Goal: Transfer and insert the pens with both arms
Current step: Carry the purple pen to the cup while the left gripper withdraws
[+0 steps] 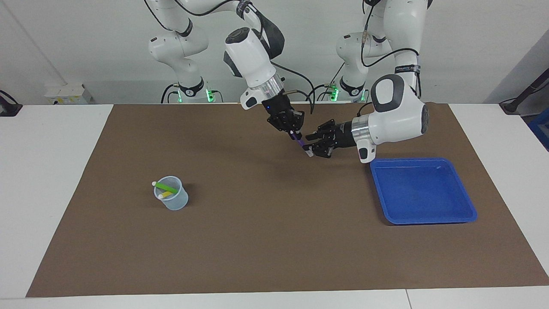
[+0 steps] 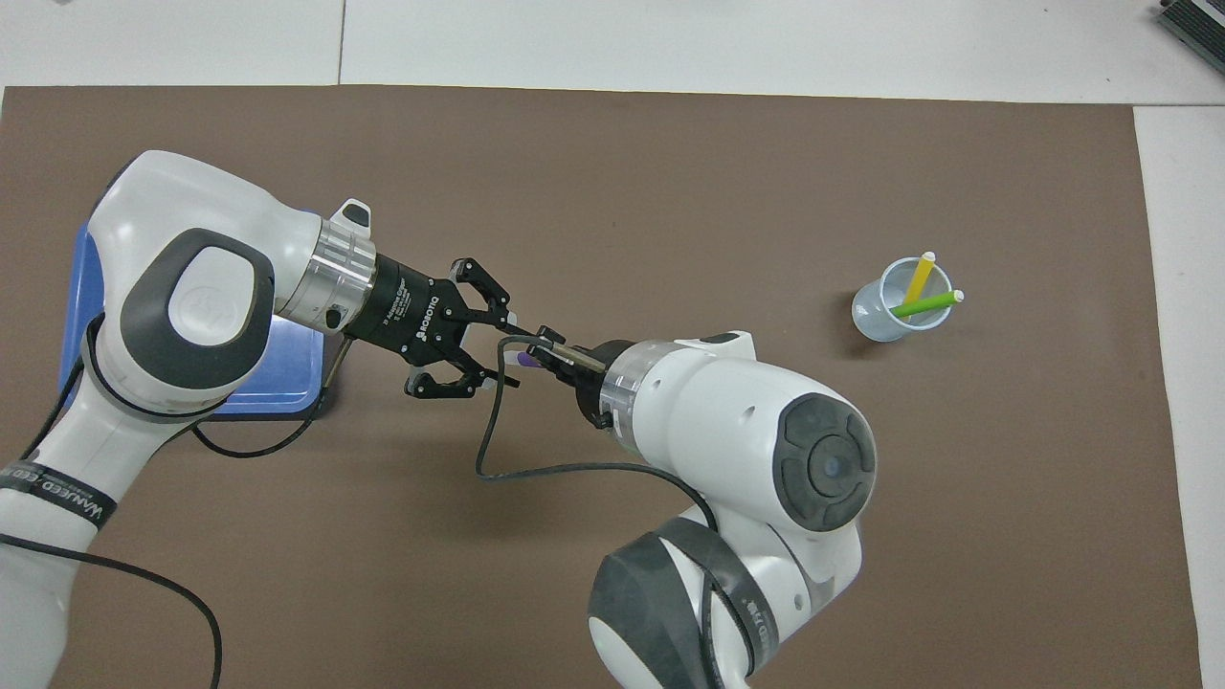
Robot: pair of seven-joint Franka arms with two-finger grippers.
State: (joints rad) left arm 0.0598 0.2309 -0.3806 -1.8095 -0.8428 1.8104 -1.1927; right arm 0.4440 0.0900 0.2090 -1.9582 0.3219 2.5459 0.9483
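Note:
My right gripper [image 1: 294, 134] is shut on the purple pen [image 1: 299, 140] and holds it tilted in the air over the middle of the mat. The pen's whitish end points down toward my left gripper [image 1: 313, 145]. My left gripper is open, its fingers spread on either side of the pen's lower end. In the overhead view the pen [image 2: 524, 359] shows only as a small purple bit between the right gripper [image 2: 541, 354] and the open left gripper [image 2: 500, 344]. The yellow pen [image 1: 165, 195] and the green pen [image 1: 166, 186] stand in a clear cup [image 1: 173, 201].
A blue tray [image 1: 422, 191] lies on the brown mat toward the left arm's end, just below the left wrist; it also shows in the overhead view [image 2: 287, 373]. The cup [image 2: 885, 321] stands toward the right arm's end.

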